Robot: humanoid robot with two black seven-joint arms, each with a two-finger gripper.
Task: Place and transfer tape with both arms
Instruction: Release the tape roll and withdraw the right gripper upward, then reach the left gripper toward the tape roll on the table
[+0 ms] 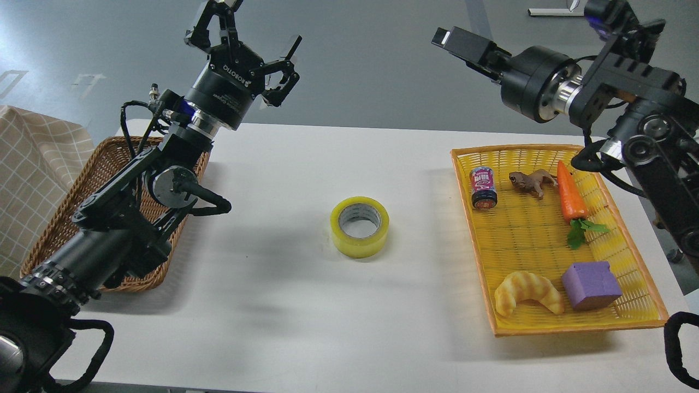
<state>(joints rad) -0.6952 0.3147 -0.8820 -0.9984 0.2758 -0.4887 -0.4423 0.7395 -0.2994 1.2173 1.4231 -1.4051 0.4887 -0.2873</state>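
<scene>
The tape (359, 226), a yellow roll with a grey-white core, lies flat on the white table (284, 305) near its middle, with nothing touching it. My left gripper (252, 39) is raised high above the table's far left, its fingers spread open and empty. My right gripper (451, 41) is raised high at the upper right, far above and to the right of the tape. It is dark and seen side-on, so its fingers cannot be told apart. It holds nothing that I can see.
A brown wicker basket (60, 229) sits at the left under my left arm. A yellow tray (524, 322) at the right holds a can (483, 187), a toy animal (529, 181), a carrot (570, 194), a croissant (527, 292) and a purple block (591, 285). A checked cloth (27, 164) hangs at far left.
</scene>
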